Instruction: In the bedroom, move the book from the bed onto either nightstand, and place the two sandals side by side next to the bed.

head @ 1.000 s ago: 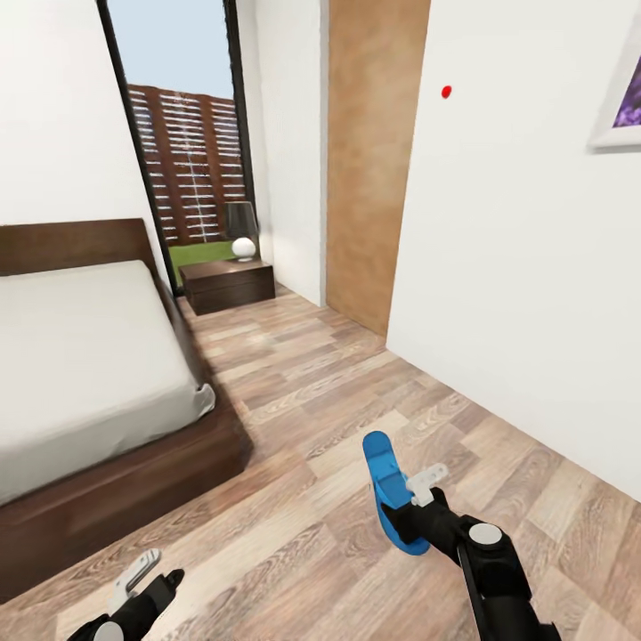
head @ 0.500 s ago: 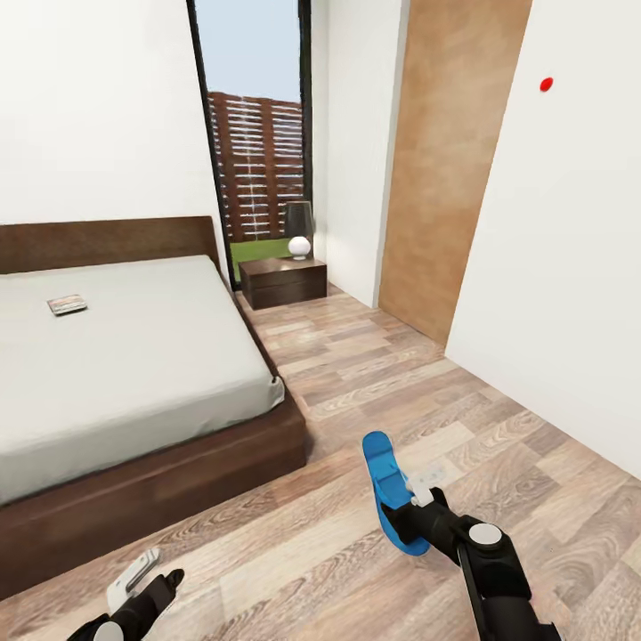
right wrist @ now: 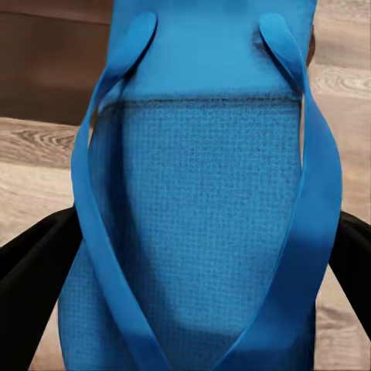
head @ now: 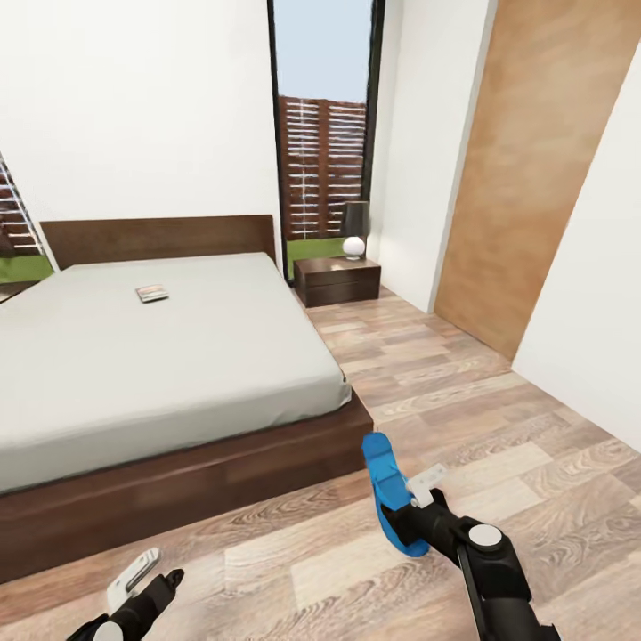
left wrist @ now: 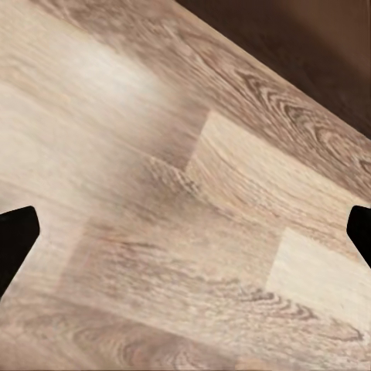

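My right gripper (head: 418, 503) is shut on a bright blue sandal (head: 388, 499), held roughly flat above the wood floor near the bed's foot corner. In the right wrist view the sandal (right wrist: 205, 209) fills the space between my fingers (right wrist: 31, 270), straps facing the camera. The book (head: 152, 293) lies on the pale mattress of the bed (head: 160, 356) toward the headboard. A dark nightstand (head: 338, 280) stands right of the bed by the window. My left gripper (head: 142, 579) hangs low at the front left, open and empty; its fingertips (left wrist: 15, 243) frame bare floor.
A small dark lamp with a white globe (head: 354, 233) sits on the nightstand. A tan wood panel (head: 534, 178) and white wall run along the right. Open plank floor (head: 463, 401) stretches between bed and wall.
The whole view has swung left: the bed, book and window now sit further right in the picture. Both grippers hold the same pose, the right still gripping the sandal.
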`<state>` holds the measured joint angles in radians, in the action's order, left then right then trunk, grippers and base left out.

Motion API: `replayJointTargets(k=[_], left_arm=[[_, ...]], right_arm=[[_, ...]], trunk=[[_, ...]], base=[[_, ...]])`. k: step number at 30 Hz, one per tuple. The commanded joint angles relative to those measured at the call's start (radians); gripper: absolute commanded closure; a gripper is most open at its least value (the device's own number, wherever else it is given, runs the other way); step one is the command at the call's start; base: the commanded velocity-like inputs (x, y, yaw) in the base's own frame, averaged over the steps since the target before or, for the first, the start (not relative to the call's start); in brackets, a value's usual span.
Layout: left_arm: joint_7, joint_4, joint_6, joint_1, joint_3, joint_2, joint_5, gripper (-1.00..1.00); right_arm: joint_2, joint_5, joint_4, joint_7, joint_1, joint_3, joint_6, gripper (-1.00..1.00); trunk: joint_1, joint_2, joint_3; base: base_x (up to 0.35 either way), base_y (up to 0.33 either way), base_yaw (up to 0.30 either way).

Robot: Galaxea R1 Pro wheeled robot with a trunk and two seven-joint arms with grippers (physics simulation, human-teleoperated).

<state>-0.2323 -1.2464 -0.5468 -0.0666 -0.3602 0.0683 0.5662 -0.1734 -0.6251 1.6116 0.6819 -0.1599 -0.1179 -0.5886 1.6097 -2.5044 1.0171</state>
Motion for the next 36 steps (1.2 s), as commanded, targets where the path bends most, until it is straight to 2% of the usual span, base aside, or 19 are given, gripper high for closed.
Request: replayJointTargets(k=[1, 10, 25, 36], left_arm=[[-0.007, -0.001, -0.004, -0.001, -0.001, 0.001, 0.011, -1.0], [-0.008, -0.001, -0.004, -0.001, -0.003, 0.0, 0.011, -1.0], [-0.009, -0.001, -0.004, -0.001, -0.003, 0.0, 0.01, -1.0], [-0.009, 0.0, -0.004, -0.001, -0.002, 0.001, 0.007, -1.0]], right_arm=[[-0.001, -0.008, 0.002, 0.01, 0.0, -0.002, -0.002, 1.0], [-0.001, -0.008, 0.002, 0.01, 0.001, -0.002, -0.002, 1.0], [-0.001, -0.008, 0.002, 0.01, 0.002, -0.002, -0.002, 1.0], [-0.001, -0.008, 0.002, 0.01, 0.003, 0.0, -0.002, 1.0]], trunk=[[0.0, 0.0, 0.001], [0.0, 0.0, 0.001], [0.0, 0.0, 0.001], [0.0, 0.0, 0.001]], base=[[0.0, 0.325, 0.293], [-0.076, 0.318, 0.293], [-0.222, 0.243, 0.293], [-0.028, 0.31, 0.293]])
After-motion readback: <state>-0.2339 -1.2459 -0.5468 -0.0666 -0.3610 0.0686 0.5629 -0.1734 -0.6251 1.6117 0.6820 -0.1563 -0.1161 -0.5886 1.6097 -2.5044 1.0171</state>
